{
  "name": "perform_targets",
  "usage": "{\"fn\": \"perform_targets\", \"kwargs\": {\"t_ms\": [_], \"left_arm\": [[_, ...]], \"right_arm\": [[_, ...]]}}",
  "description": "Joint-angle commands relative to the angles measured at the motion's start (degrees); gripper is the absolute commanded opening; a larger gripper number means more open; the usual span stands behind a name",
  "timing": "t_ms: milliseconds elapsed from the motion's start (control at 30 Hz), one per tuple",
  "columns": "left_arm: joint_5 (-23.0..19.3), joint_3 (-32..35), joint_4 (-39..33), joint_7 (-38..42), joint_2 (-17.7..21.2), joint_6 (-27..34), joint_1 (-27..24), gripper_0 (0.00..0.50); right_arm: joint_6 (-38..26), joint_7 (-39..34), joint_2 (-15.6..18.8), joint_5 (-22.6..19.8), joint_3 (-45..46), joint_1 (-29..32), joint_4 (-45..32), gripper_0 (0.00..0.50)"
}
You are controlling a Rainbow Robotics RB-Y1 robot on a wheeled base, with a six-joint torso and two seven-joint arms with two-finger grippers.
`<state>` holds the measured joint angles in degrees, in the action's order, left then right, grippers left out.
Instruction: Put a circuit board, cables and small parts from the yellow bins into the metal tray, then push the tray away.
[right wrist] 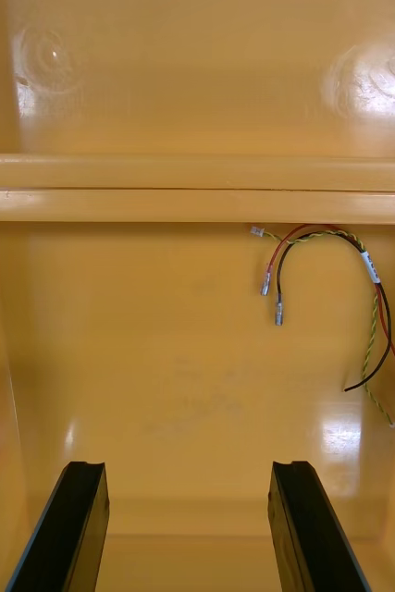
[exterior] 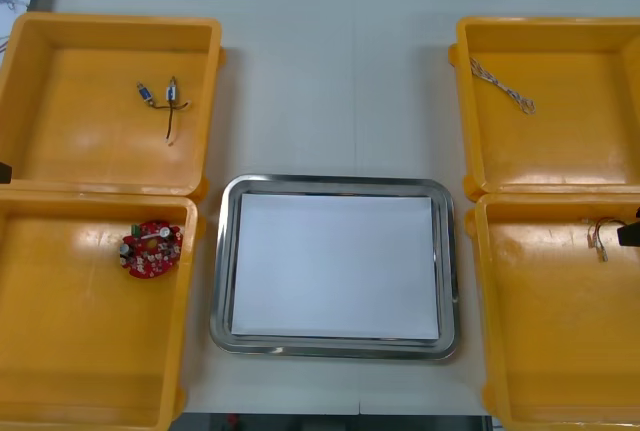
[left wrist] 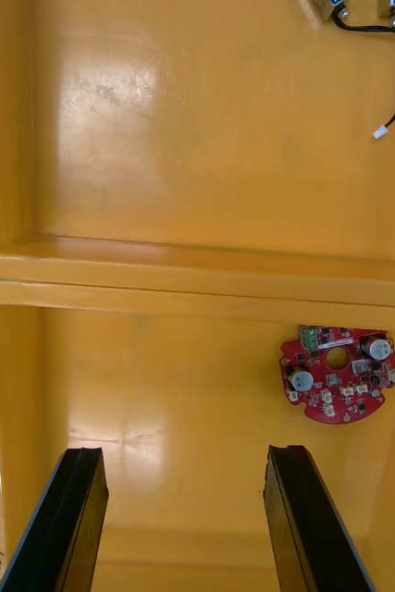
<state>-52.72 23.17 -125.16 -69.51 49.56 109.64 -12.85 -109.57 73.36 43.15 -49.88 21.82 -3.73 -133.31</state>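
Note:
The metal tray (exterior: 222, 269), white inside, lies at the table's middle with nothing in it. A round red circuit board (exterior: 150, 249) rests in the near left yellow bin (exterior: 70, 351). My left gripper (left wrist: 186, 523) hovers open over that bin, the circuit board (left wrist: 338, 373) a little beyond one finger. Small metal parts on a black cable (exterior: 165, 101) sit in the far left bin. My right gripper (right wrist: 190, 527) stands open over the near right bin (exterior: 560, 351), with the red and yellow cable (right wrist: 345, 296) ahead of it. A twisted blue and white cable (exterior: 503, 86) lies in the far right bin.
The bins' raised walls (exterior: 100, 191) separate near and far compartments on each side. Bare table (exterior: 340, 91) stretches beyond the tray between the two far bins. Dark room clutter lies past the table's far edge.

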Motion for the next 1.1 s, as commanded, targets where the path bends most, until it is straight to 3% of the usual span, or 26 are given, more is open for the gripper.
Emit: {"fn": "perform_targets", "kwargs": {"t_ms": [33, 1100], "left_arm": [[0.52, 1.35, -1.4, -2.56, -0.52, 0.36, 1.07, 0.5], [0.52, 1.35, -1.4, -2.56, -0.52, 0.36, 1.07, 0.5]], "right_arm": [[-0.43, 0.56, 2.37, -0.48, 1.82, 0.04, -1.69, 0.5], [-0.43, 0.56, 2.37, -0.48, 1.82, 0.04, -1.69, 0.5]]}}
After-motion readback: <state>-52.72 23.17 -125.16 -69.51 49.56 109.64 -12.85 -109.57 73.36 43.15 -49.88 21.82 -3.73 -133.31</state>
